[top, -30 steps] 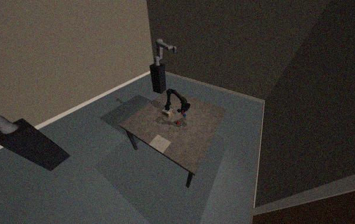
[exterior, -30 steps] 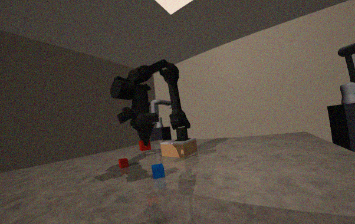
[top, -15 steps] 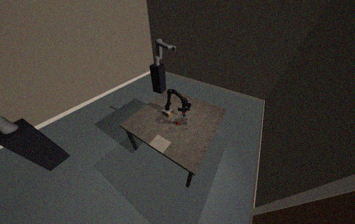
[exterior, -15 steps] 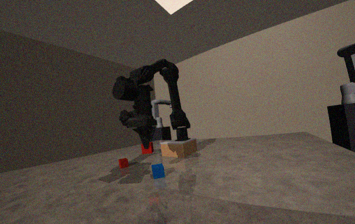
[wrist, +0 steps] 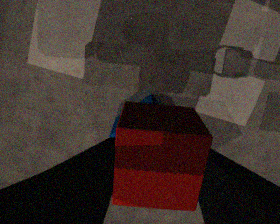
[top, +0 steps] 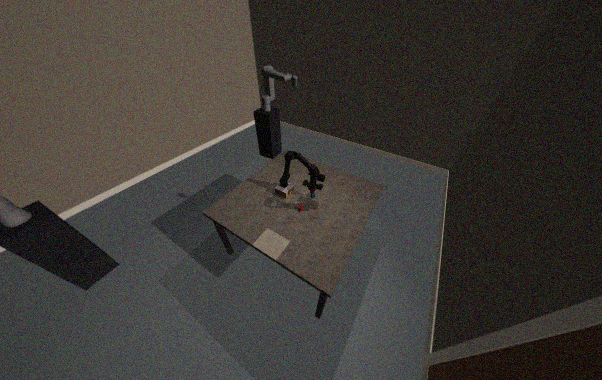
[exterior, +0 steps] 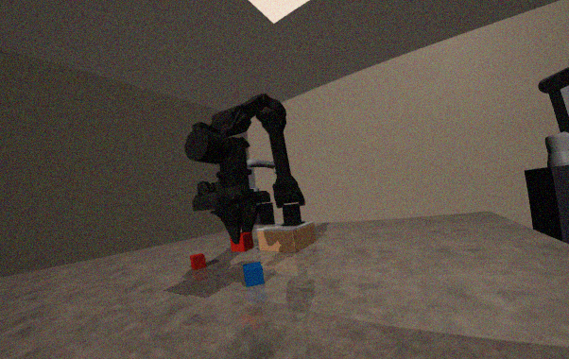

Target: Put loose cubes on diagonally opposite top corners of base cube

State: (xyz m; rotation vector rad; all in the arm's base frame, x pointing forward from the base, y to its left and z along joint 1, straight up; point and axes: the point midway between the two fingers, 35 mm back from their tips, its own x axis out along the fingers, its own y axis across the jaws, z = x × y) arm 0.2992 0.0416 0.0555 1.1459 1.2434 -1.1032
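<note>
One mottled tabletop [top: 344,235] [exterior: 391,283] sits beneath the gripper [top: 313,193] [exterior: 241,238] [wrist: 161,165] pinching a red cube [exterior: 241,243] [wrist: 158,170], near beige walls [top: 114,75] [exterior: 391,142].

In the exterior view, we have a passable gap between the red cube [exterior: 198,262] on the left and the blue cube [exterior: 253,274] [wrist: 114,128], nearer and right. Farther right, the tan block [exterior: 276,240] under the arm [exterior: 280,146] [top: 287,167] blocks low passage.

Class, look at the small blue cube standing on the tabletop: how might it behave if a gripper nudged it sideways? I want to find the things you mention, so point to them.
The small blue cube [exterior: 253,274] would probably slide rather than roll, given its flat faces. Tipping seems unlikely, since it looks about as wide as tall.
</note>
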